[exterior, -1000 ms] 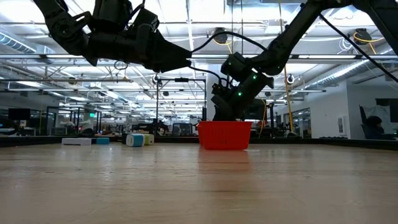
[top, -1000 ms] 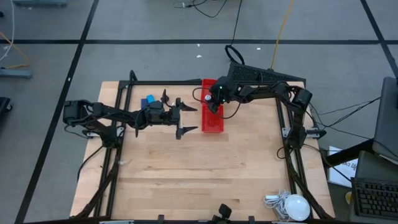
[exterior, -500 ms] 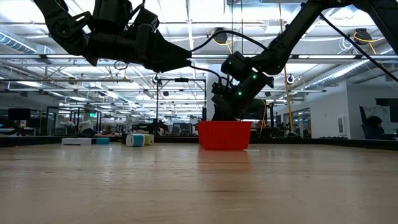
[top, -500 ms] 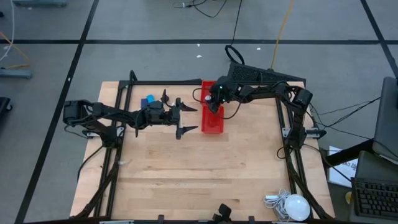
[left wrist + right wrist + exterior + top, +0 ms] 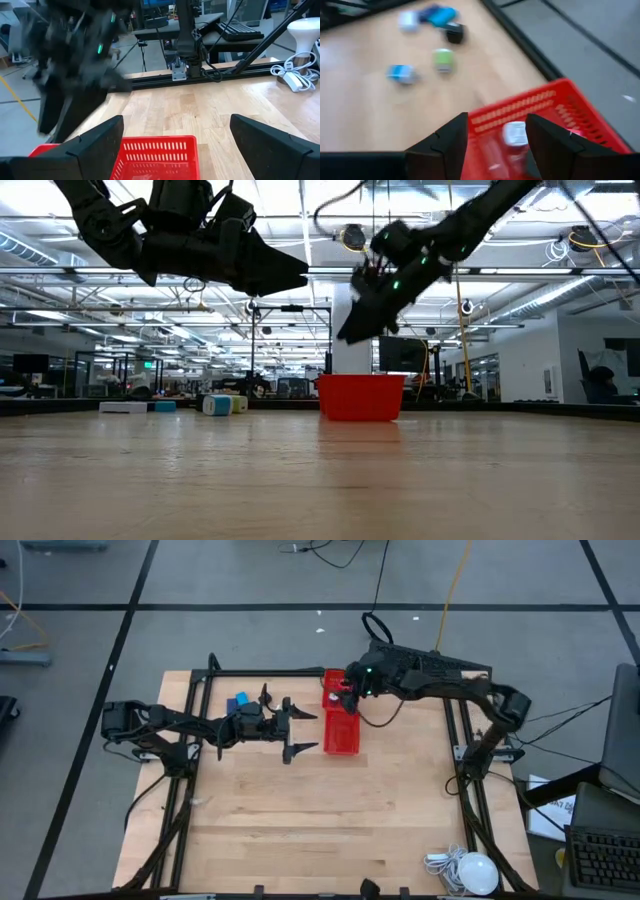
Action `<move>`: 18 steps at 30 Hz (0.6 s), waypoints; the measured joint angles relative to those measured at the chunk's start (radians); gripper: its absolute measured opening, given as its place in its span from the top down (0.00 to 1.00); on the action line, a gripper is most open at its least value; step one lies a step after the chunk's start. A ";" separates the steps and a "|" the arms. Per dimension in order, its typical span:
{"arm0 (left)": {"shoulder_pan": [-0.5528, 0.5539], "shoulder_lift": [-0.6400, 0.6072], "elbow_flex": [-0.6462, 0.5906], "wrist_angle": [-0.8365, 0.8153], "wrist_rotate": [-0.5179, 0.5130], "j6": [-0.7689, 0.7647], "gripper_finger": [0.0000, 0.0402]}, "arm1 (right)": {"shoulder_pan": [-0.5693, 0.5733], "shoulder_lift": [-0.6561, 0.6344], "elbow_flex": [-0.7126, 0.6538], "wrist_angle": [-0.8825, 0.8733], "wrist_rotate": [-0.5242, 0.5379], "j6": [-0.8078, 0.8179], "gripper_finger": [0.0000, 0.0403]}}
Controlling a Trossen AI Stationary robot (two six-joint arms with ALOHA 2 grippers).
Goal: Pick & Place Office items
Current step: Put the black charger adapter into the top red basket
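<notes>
Wooden desk [image 5: 300, 810], far half in use. Red tray [image 5: 341, 730] stands near the far edge, about mid-width, long axis running near to far.

Right pincer [image 5: 349, 690] hangs in the air above the tray's far end; in the low view it is clear of the rim, arm slanting down from the upper right. Its fingers [image 5: 447, 142] stand parted with nothing between them. Below the gap, a small white piece [image 5: 514, 134] lies inside the tray, with something red beside it, too blurred to tell.

Left pincer [image 5: 300, 730] hovers just left of the tray, arm reaching in from the desk's left side. Fingers [image 5: 95, 145] spread wide, empty, tray's near end showing between them.

Remaining office items lie on the desk left of the tray, near the far edge: a green piece [image 5: 443, 59], a light blue piece [image 5: 400, 73], a black piece [image 5: 454, 33], a blue piece [image 5: 439, 15], a white one [image 5: 408, 20]. From above only the blue shows [image 5: 238, 701], by the left arm.

White round lamp [image 5: 476, 872] sits at the near right corner.
</notes>
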 joint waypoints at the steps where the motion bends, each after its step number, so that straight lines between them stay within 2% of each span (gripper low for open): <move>1: 0.000 0.000 0.000 0.000 0.000 0.000 0.09 | 0.004 -0.037 -0.006 -0.016 -0.039 0.002 0.55; 4: 0.000 0.000 0.000 0.004 0.000 0.003 0.09 | 0.029 -0.154 -0.056 -0.022 -0.133 0.003 0.56; 8: -0.002 -0.001 -0.001 0.025 0.000 -0.064 0.09 | 0.086 -0.321 -0.170 0.002 -0.090 -0.009 0.58; 10: -0.002 0.000 -0.001 0.023 0.011 -0.099 0.09 | 0.117 -0.408 -0.243 0.071 -0.044 -0.022 0.59; 18: -0.024 0.000 0.000 0.017 -0.032 -0.250 0.09 | 0.188 -0.664 -0.566 0.495 -0.046 -0.082 0.59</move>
